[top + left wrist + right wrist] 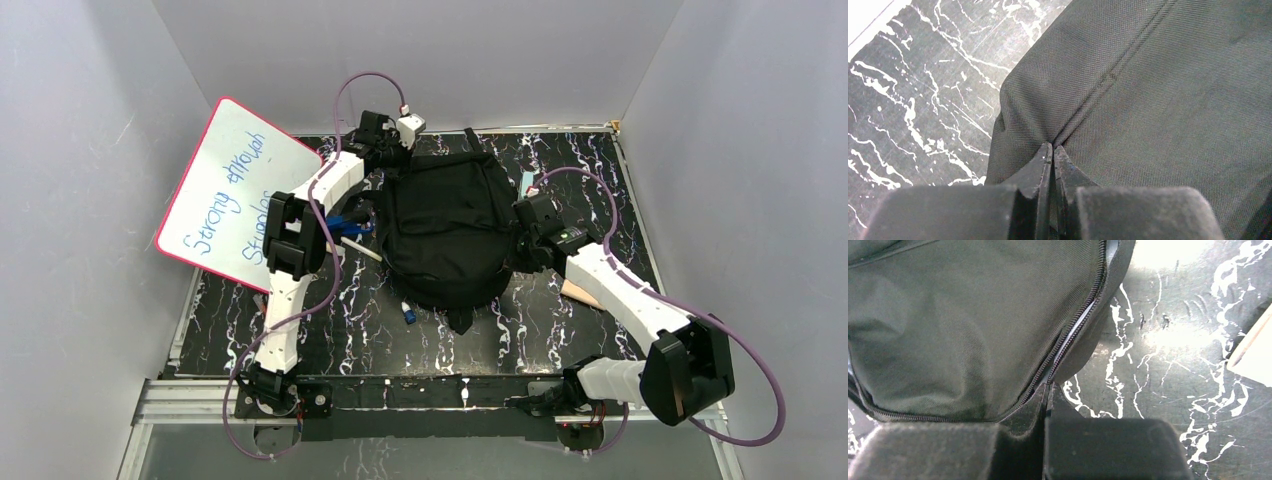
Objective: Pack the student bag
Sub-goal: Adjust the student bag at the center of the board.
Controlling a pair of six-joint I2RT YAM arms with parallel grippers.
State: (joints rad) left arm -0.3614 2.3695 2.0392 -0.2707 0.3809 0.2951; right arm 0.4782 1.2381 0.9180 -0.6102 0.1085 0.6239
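Several loose items lie outside the student bag (445,235), which sits flat in the middle of the table (560,330). A white pen (362,250) and blue objects (345,222) are at its left, a blue-capped marker (408,314) is by its near edge, and a whiteboard (235,190) leans at the left. The left fingers (1045,160) are pinched together on the bag's fabric at a seam. The right fingers (1055,397) are closed at the zipper (1075,327), which gapes slightly. Packing looks far from finished; what is inside the bag cannot be seen.
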